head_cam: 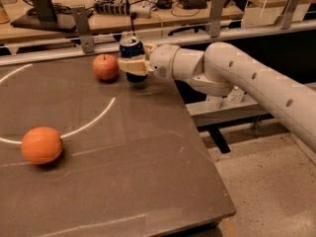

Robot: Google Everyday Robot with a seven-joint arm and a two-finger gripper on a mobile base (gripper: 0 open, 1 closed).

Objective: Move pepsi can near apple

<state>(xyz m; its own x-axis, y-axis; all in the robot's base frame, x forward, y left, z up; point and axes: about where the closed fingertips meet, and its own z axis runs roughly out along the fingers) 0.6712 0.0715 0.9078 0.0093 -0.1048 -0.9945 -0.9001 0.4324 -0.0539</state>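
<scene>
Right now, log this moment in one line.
gripper: far table edge, shut on pepsi can | pepsi can: beside apple | orange: near left

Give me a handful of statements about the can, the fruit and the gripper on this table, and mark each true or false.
1. The gripper is closed around the pepsi can. True.
2. The pepsi can lies on its side. False: it stands upright, silver top up.
3. The apple sits close beside the can, on its left in the camera view. True.
4. The orange touches the apple. False: it lies well apart, toward the near left part of the table.
5. The arm reaches in from the left of the view. False: it comes in from the right.
</scene>
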